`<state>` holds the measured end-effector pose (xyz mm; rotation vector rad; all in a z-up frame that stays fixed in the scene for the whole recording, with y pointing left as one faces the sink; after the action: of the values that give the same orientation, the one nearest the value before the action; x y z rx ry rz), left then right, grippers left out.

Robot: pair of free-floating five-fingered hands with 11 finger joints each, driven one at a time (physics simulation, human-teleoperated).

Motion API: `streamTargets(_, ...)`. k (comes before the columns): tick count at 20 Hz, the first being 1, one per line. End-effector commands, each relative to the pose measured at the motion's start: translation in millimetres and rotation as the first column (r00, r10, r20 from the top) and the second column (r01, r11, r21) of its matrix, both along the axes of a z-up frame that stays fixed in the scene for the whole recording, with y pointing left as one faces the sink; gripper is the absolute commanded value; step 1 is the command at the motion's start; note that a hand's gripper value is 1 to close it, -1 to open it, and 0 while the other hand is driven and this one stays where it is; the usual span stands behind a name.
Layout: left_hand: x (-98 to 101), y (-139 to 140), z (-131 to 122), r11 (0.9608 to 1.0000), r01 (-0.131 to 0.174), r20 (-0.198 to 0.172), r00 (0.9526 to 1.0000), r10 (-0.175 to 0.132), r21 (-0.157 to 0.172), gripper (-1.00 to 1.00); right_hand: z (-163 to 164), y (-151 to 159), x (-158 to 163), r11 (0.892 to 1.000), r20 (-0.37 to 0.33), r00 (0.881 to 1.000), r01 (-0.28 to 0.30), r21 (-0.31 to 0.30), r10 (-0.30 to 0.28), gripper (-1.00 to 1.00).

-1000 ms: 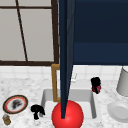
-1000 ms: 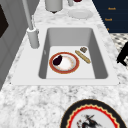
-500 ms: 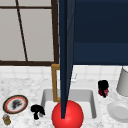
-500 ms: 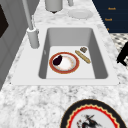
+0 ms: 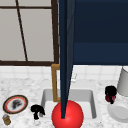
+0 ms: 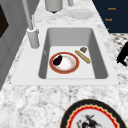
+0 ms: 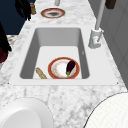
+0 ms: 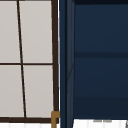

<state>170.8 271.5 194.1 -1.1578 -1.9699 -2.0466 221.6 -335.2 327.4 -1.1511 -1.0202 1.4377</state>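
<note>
- Two hands hang in the air at the front of the sink (image 6: 100,50); I judge only the right is mid-reach.
- My left hand (image 5: 37,111) hovers off the bench (image 5: 25,85) edge, fingers drooping loosely, grasping nothing. The patterned plate (image 5: 15,104) and a small jar (image 5: 6,120) lie nearest to it.
- My right hand (image 5: 110,93) floats above the white plate (image 5: 118,112), beside a grey pot (image 5: 123,82). It seems curled round a dark red thing (image 5: 108,98); I can't tell what that is.
- Down in the basin, a red-rimmed plate (image 6: 64,62) carries an eggplant (image 6: 57,60), with a tan stick (image 6: 82,56) just beside it.
- Any move with the held thing calls for a steady grip and a clear path past the pot.
</note>
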Motion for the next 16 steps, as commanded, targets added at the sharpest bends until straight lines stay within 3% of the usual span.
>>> streamTargets(1, 0.0, 0, 0, 1.0, 0.0, 0.0, 1.0, 0.0, 0.0, 0.0, -6, -21, -19, 0.999, 0.0, 1.0, 0.0, 0.055, 0.0, 1.0)
streamTargets(10, 0.0, 0, 0, 1.0, 0.0, 0.0, 1.0, 0.0, 0.0, 0.0, -48, -73, -40, 0.994, -0.023, 1.0, -0.008, 0.106, 0.01, 1.0)
streamTargets(16, 0.0, 0, 0, 1.0, 0.0, 0.0, 1.0, 0.0, 0.0, 0.0, -91, -99, -14, 0.998, -0.03, 0.999, -0.032, 0.044, 0.034, 1.0)
